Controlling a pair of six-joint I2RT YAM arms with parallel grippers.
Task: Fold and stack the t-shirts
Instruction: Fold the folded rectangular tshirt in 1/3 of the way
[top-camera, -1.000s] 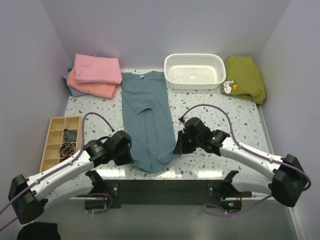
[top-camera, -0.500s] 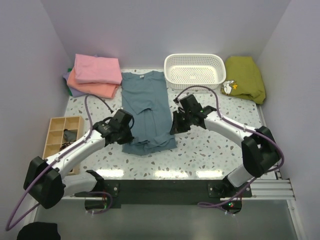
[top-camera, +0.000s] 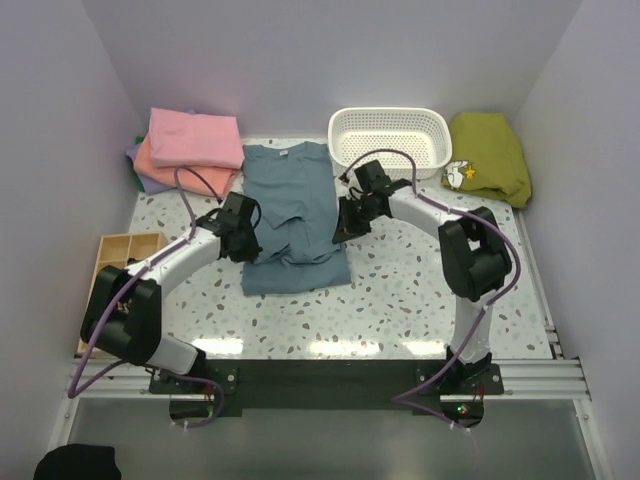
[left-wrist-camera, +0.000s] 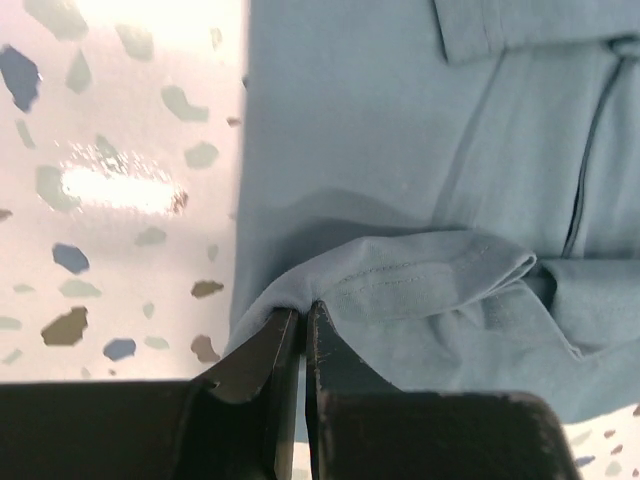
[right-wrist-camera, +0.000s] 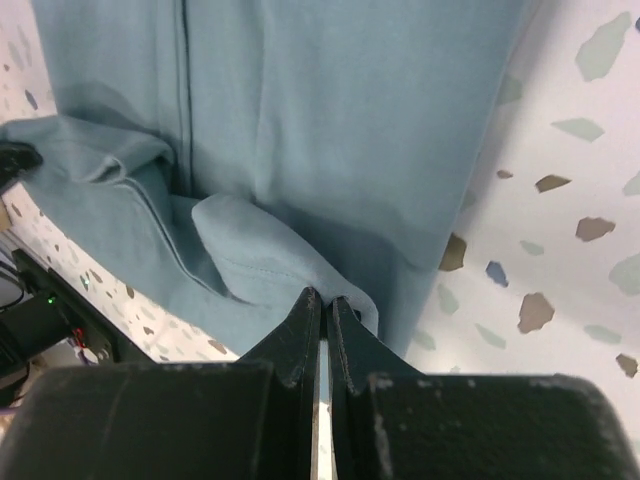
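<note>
Top external view: the blue-grey t-shirt (top-camera: 290, 200) lies lengthwise on the speckled surface (top-camera: 420, 290) between the 2 end effectors. Its collar end lies beyond them, and its lower part is doubled up into a rumpled fold running from one to the other.

The left end effector (top-camera: 252, 240) grips the fold's left edge. In the left wrist view (left-wrist-camera: 302, 322) its jaws are pinched nearly together on a hemmed corner of the blue-grey t-shirt (left-wrist-camera: 400, 150), with bare surface to its left and flat cloth ahead.

The right end effector (top-camera: 342, 230) grips the right edge. In the right wrist view (right-wrist-camera: 322, 303) its jaws are likewise clamped on a bunched flap of the blue-grey t-shirt (right-wrist-camera: 350, 100), with bare surface to its right.

Beyond and left of the left end effector is a folded pile: a pink t-shirt (top-camera: 195, 137) on a salmon-orange t-shirt (top-camera: 185, 176), with a lavender t-shirt (top-camera: 148, 184) showing beneath. A white basket (top-camera: 390, 140) stands just beyond the right end effector.
</note>
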